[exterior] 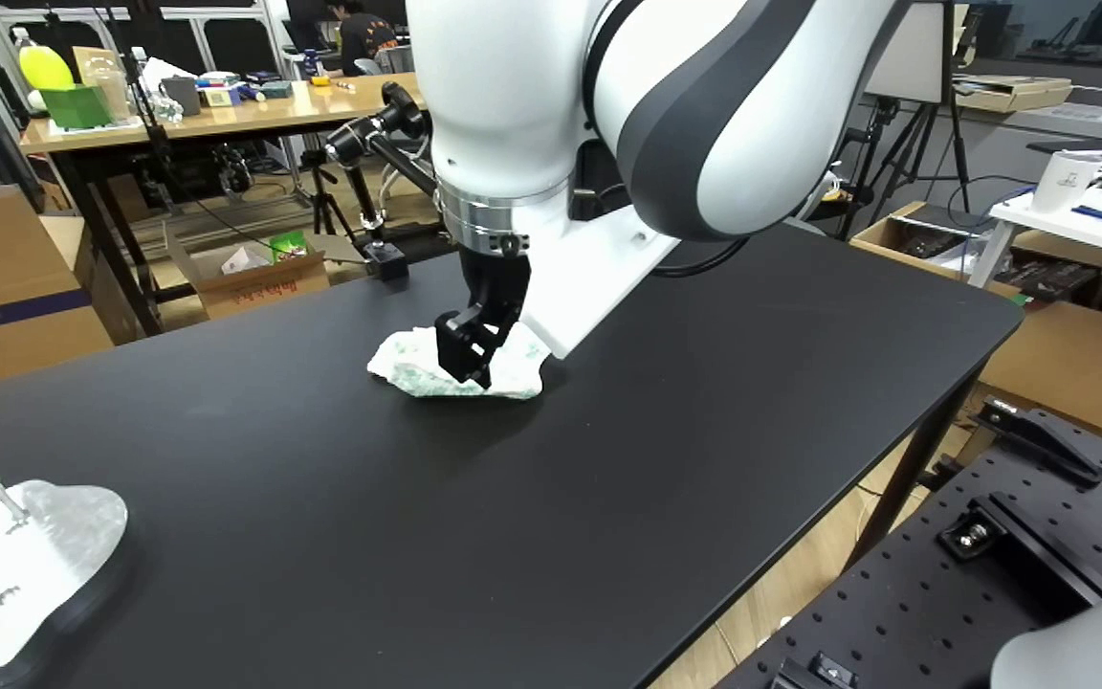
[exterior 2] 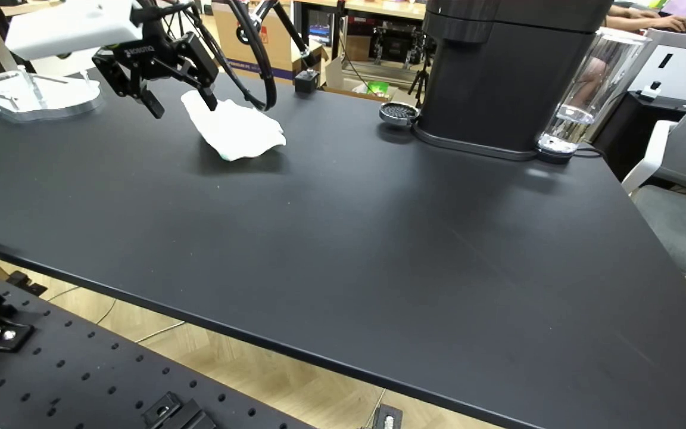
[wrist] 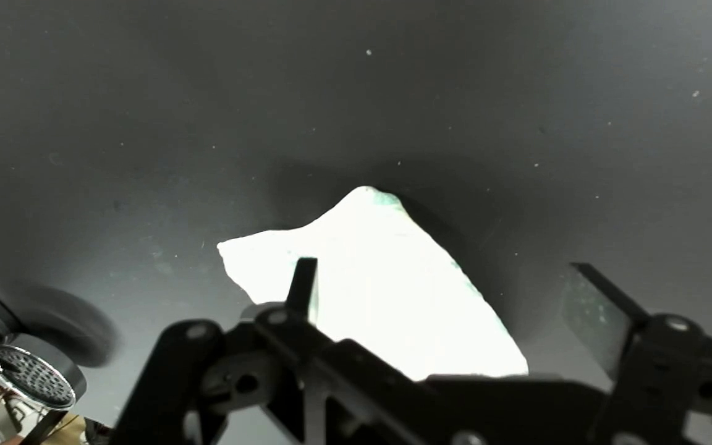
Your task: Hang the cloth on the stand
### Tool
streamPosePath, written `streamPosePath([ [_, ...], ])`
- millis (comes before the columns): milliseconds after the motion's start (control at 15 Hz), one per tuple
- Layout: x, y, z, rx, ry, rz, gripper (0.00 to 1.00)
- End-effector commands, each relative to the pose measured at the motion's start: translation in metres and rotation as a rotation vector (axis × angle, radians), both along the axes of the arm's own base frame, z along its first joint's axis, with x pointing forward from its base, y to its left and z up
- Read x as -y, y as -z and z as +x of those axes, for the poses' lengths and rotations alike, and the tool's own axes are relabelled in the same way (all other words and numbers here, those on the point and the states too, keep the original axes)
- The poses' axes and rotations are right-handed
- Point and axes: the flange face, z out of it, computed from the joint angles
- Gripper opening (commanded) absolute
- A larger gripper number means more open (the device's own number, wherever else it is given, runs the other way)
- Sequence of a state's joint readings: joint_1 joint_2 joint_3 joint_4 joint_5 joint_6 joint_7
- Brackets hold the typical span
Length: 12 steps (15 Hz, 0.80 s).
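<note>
The cloth [exterior: 403, 366] is white with green marks and lies crumpled on the black table. It also shows in an exterior view [exterior 2: 239, 131] and in the wrist view [wrist: 381, 278], where it is overexposed. My gripper [exterior: 468, 371] is just above the cloth, pointing down. In the wrist view my gripper [wrist: 444, 264] is open with nothing held. Its left finger overlaps the cloth; its right finger is over bare table beside it. The gripper also shows open in an exterior view [exterior 2: 184, 109]. A clear, pale board with pegs [exterior: 82, 536], perhaps the stand, also shows there [exterior 2: 78, 95].
A tall black machine [exterior 2: 492, 89] with a round perforated tray [exterior 2: 399, 113] stands on the table [exterior 2: 343, 238]. That tray also shows in the wrist view [wrist: 38, 374]. A black clamp mount [exterior: 385, 258] stands at the table's far edge. Cables hang beside the arm.
</note>
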State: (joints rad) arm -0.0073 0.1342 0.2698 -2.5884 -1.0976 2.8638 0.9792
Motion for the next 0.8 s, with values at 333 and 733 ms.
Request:
streamPosePath([
  [333, -0.015, -0.011, 0.025, 0.106, 0.033, -0.034, 1.0],
  [733, -0.03, 0.014, 0.066, 0.217, 0.028, -0.114, 1.0],
])
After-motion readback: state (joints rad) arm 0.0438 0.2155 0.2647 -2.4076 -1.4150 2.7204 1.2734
